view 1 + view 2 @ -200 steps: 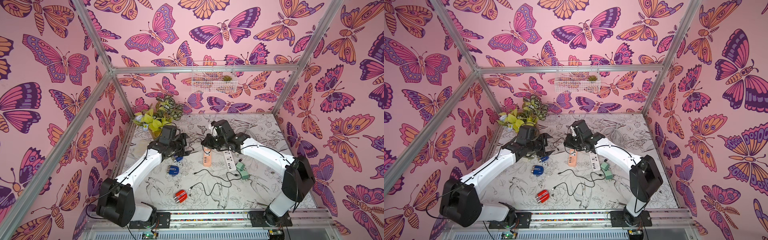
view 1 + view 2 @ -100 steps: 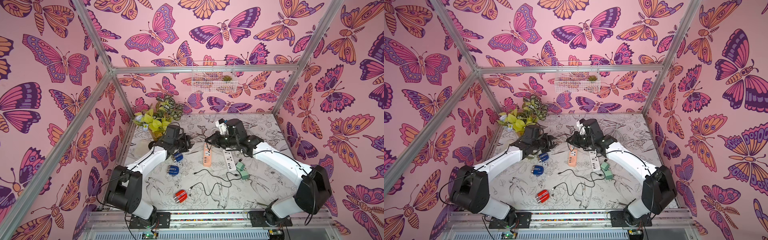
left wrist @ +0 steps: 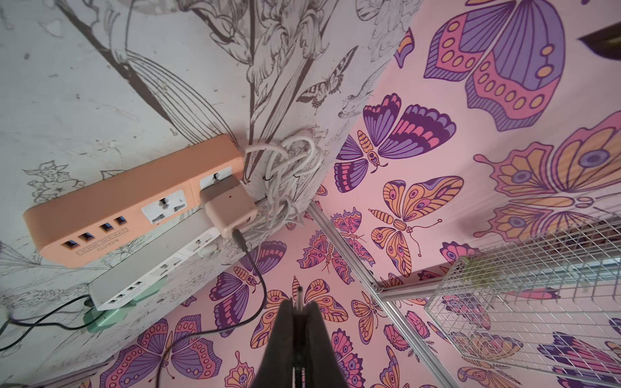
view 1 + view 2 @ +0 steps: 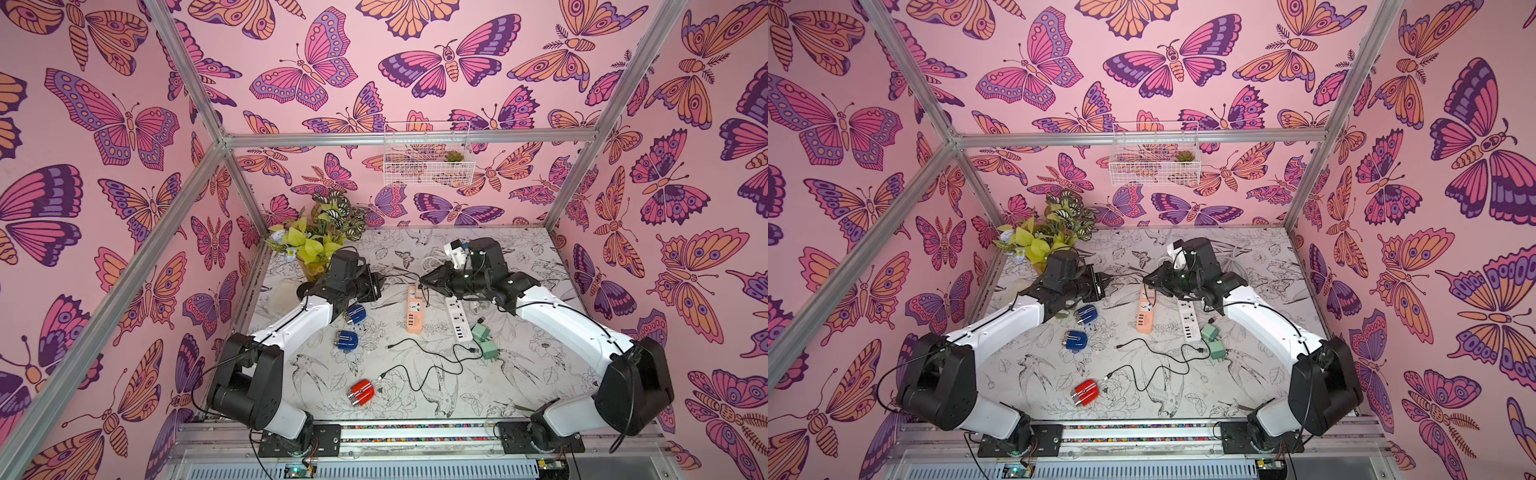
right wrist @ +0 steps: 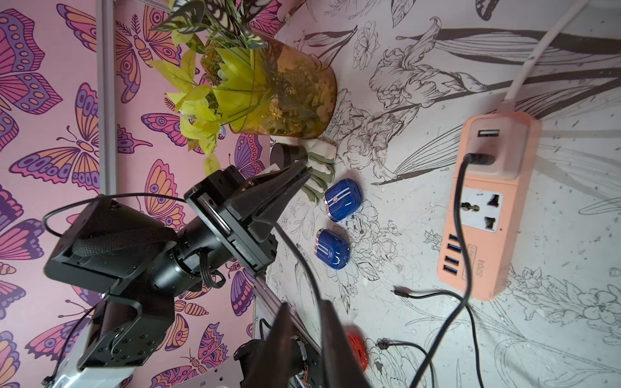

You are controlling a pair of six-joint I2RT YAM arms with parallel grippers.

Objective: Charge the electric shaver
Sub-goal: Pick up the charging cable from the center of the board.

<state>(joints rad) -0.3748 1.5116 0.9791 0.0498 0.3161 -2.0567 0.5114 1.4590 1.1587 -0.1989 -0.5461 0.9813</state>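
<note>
Two blue shavers (image 4: 355, 314) (image 4: 346, 340) and a red shaver (image 4: 361, 391) lie on the table, none with a cable in it. Both blue shavers (image 5: 342, 200) show in the right wrist view too. A pink adapter (image 3: 230, 205) sits in the orange power strip (image 4: 414, 309), and a black cable (image 3: 258, 272) runs from it to my left gripper (image 3: 299, 304). That gripper is shut on the cable's plug, whose thin tip pokes out past the fingertips. Above the strip's far end, my right gripper (image 4: 424, 282) stands slightly open, with the cable running through the gap between its fingers.
A white power strip (image 4: 457, 318) lies beside the orange one, with two green adapters (image 4: 484, 340) at its near end. Two loose black cables (image 4: 419, 357) cross the middle of the table. A potted plant (image 4: 320, 241) stands at the back left. A wire basket (image 4: 428, 153) hangs on the back wall.
My left gripper has shut on the cable's plug. The right gripper, shut until half a second ago, has parted its fingers and let go of the cable.
</note>
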